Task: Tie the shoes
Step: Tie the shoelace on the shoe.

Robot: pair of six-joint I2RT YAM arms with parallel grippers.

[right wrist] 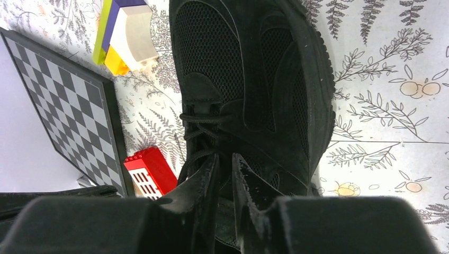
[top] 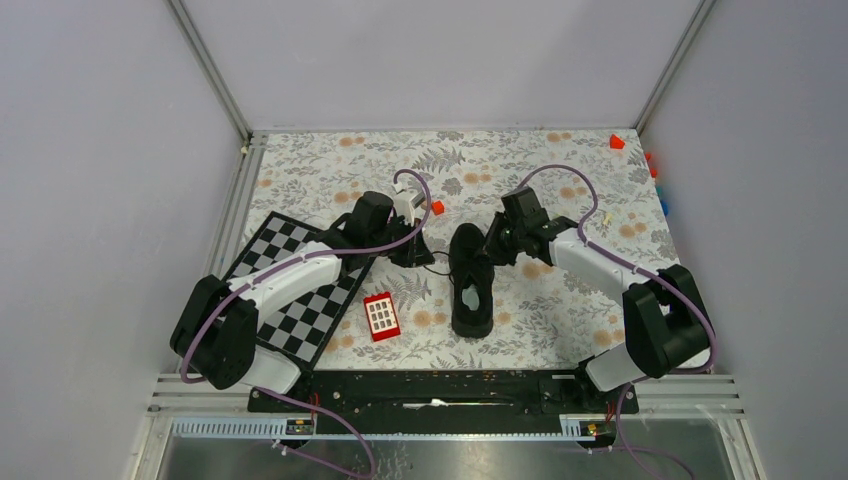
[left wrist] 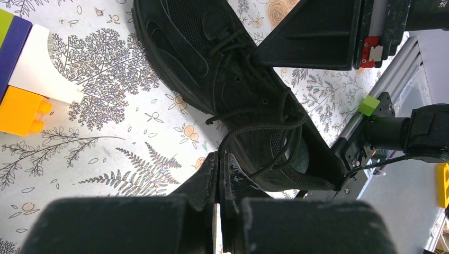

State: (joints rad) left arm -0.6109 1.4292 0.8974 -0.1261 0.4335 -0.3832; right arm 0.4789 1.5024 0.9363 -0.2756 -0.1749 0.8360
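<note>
Top view fixed high at the near edge, looking down on the whole table [top: 320,170], both wrist views close, low, facing the shoe [left wrist: 233,90] from opposite sides, all three sharing it.

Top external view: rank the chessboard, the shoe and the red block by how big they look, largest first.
1. Chessboard, though the left arm covers part of it.
2. Shoe.
3. Red block, clearly the smallest.

Grey walls [top: 100,150] w/ alu frame [top: 210,70] round floral tabletop [top: 330,160].
</note>
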